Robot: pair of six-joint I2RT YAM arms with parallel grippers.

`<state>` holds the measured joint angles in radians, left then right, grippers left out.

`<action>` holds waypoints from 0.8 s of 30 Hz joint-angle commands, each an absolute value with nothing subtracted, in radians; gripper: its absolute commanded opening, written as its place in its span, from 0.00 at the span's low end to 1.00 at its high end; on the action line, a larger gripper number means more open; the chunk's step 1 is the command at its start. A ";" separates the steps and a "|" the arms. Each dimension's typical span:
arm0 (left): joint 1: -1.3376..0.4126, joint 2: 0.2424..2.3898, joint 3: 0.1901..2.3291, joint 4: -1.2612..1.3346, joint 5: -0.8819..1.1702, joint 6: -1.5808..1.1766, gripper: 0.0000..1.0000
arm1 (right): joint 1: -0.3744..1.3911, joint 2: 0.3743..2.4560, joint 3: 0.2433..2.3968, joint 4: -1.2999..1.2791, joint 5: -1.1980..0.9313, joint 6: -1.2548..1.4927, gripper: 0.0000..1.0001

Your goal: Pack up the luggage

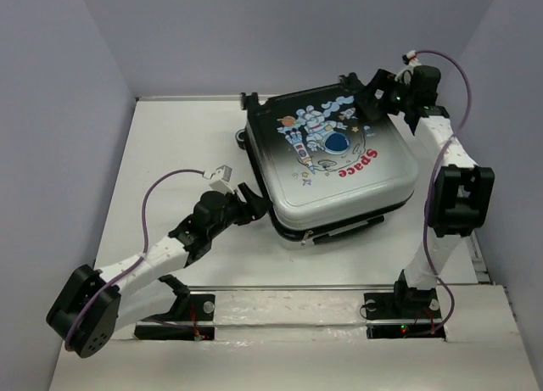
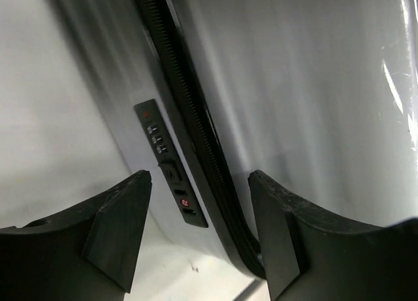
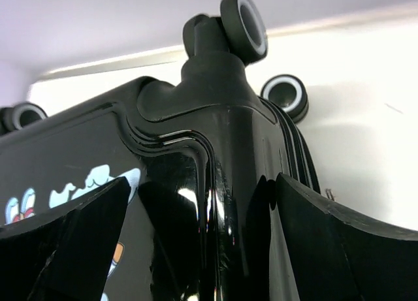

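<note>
Luggage point(image 1: 335, 166) lies flat on the table point(image 1: 170, 153), printed shell up, far of centre and towards the right; astronaut and red "Space" lettering face the overhead camera; black end with the wheels towards the far wall, white end towards the arm bases; shells look shut along the near edge, though the seam is dark there and I cannot be sure it is fully closed.

Left end effector point(image 1: 254, 203) is at the near-left corner of the case, well above the table; jaws stand fairly wide; from the wrist view the side wall fills the gap between the fingers point(image 2: 121, 229); black zipper point(image 2: 196, 138) runs down the wall, combination lock point(image 2: 166, 164) just beside it; nothing clamped.

Right end effector point(image 1: 377, 98) is at the far-right corner, over the black end; jaws wide, one finger on each side of the glossy corner; contact with the shell cannot be told; the corner's caster point(image 3: 245, 23) stands above the fingers, a second wheel point(image 3: 286, 95) just right of it.
</note>
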<state>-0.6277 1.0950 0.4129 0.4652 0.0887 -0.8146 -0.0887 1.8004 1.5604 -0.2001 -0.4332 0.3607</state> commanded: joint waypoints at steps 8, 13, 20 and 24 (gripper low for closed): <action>-0.861 0.705 0.498 0.266 -0.199 -0.810 0.73 | 0.143 2.049 1.884 -0.314 -0.974 0.546 1.00; -0.853 0.692 0.917 0.011 -0.366 -0.597 0.86 | 0.132 2.103 2.023 -0.379 -0.950 0.552 1.00; -0.700 0.942 1.258 -0.107 -0.277 -0.541 0.99 | 0.092 2.071 2.163 -0.393 -0.959 0.560 1.00; -0.392 1.058 1.177 -0.031 -0.008 -0.652 0.99 | 0.060 1.984 2.200 -0.391 -0.951 0.566 1.00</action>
<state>-0.5888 0.8955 1.2823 0.0135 -0.1959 -0.6006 0.0734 2.1326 2.1063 -0.3801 -0.8249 0.5110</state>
